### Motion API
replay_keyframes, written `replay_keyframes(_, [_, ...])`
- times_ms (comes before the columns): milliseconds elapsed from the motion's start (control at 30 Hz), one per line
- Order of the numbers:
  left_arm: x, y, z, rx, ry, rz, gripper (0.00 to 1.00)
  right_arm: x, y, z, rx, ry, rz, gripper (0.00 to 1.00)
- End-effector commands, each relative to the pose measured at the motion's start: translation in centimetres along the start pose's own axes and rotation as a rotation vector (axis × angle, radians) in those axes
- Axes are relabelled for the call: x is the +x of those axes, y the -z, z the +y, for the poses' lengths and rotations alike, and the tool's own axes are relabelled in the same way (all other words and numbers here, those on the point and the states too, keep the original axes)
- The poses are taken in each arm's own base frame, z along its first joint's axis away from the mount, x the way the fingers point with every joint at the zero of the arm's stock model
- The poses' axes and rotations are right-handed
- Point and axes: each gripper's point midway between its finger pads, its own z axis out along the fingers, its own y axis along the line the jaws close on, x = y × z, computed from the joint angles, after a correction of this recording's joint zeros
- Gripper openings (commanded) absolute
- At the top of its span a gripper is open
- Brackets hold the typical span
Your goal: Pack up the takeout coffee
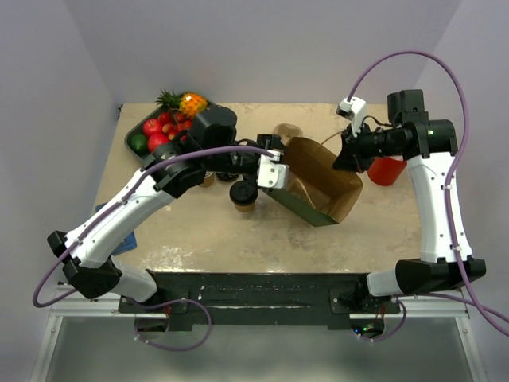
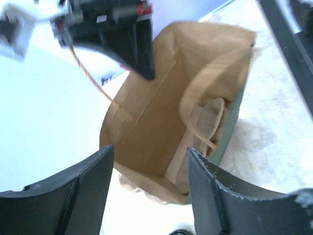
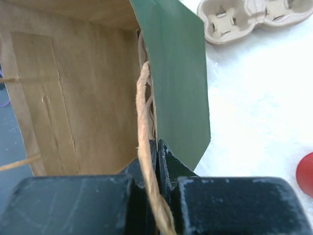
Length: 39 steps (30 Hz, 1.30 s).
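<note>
One takeout coffee cup (image 1: 243, 193), kraft-tan with a black lid, stands on the table left of the paper bag (image 1: 322, 187). A second lid (image 1: 227, 177) shows partly under my left arm. The bag is green outside and brown inside, and its mouth is held open. My left gripper (image 1: 274, 171) is open and empty at the bag's left rim. In the left wrist view it (image 2: 149, 196) looks into the bag (image 2: 156, 112). My right gripper (image 1: 346, 155) is shut on the bag's right rim. In the right wrist view its jaws (image 3: 157, 147) pinch the green wall (image 3: 176, 73) beside a twine handle (image 3: 143, 112).
A pulp two-cup carrier (image 3: 249, 17) lies behind the bag. A red cup (image 1: 387, 169) stands right of the bag, under my right arm. A tray of fruit (image 1: 163, 131) sits at the back left. A blue item (image 1: 119, 239) lies near the left edge.
</note>
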Motion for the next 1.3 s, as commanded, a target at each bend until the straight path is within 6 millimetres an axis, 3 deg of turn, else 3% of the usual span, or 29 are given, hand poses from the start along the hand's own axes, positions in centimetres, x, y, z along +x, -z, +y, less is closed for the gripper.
replay_keyframes(0, [-0.2,0.9,-4.0,0.162,0.054,-0.014,0.66,1.7,-0.2,1.5,-0.070,-0.052,0.051,0.00])
replay_keyframes(233, [0.0,-1.1,-4.8,0.168,0.088,-0.052,0.70,2.2,-0.4,1.9,-0.091,-0.067,0.055,0.00])
replay_keyframes(400, [-0.1,-3.5,-7.2,0.265,0.073,-0.075,0.69,3.1,-1.3,1.7,-0.111,-0.103,0.087,0.00])
replay_keyframes(600, [2.4,-6.5,-9.4,0.317,-0.020,0.022,0.63,2.7,-1.9,1.5,-0.141,-0.112,0.086,0.00])
replay_keyframes(733, [2.4,-7.1,-9.5,0.339,-0.025,0.020,0.48,2.5,-2.3,0.9,-0.141,-0.121,0.091,0.00])
replay_keyframes(833, [1.9,-7.2,-9.3,0.362,-0.024,0.014,0.23,2.1,-2.4,0.7,-0.141,-0.124,0.088,0.00])
replay_keyframes(867, [2.0,-7.1,-9.6,0.382,-0.012,0.026,0.06,2.0,-2.5,0.5,-0.142,-0.139,0.090,0.00])
replay_keyframes(900, [1.9,-7.1,-9.5,0.389,-0.003,0.030,0.00,1.4,-2.3,0.4,-0.133,-0.133,0.076,0.00])
replay_keyframes(1000, [1.1,-7.5,-8.8,0.390,0.051,0.031,0.00,0.5,-1.9,0.3,-0.123,-0.135,0.056,0.00])
replay_keyframes(1167, [-2.8,-7.8,-4.6,0.262,0.114,-0.053,0.00,-0.2,-1.1,-0.1,-0.073,-0.147,0.047,0.00])
replay_keyframes(1267, [-4.6,-7.5,-2.7,0.187,0.145,-0.101,0.00,-1.6,-0.2,-1.6,0.016,-0.132,0.034,0.03])
